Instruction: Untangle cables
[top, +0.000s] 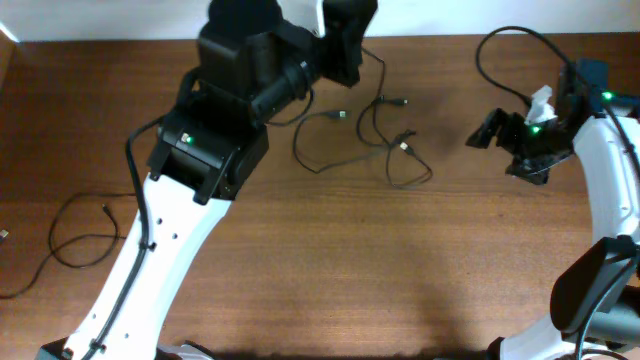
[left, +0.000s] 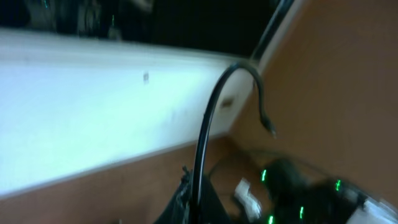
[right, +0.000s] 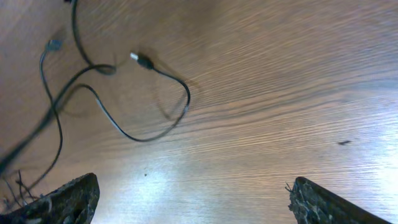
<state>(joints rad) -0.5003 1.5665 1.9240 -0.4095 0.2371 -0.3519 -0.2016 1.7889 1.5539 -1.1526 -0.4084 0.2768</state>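
Observation:
Several thin black cables (top: 400, 150) lie in loose loops on the wooden table (top: 330, 270), right of centre. My left gripper (top: 345, 50) is at the table's far edge, shut on one black cable (left: 208, 118). This cable rises from the jaws and arcs over to a small hanging plug (left: 271, 130). My right gripper (top: 482, 134) hovers to the right of the loops, open and holding nothing. In the right wrist view its fingers (right: 68, 199) stand wide apart over bare wood, and cable loops (right: 124, 127) with a plug end (right: 140, 60) lie ahead at the upper left.
Another thin black cord (top: 75, 230) lies looped near the table's left edge. A white wall (left: 93, 106) runs along the far edge beside my left gripper. The right arm's own thick cable (top: 500, 40) arcs at the top right.

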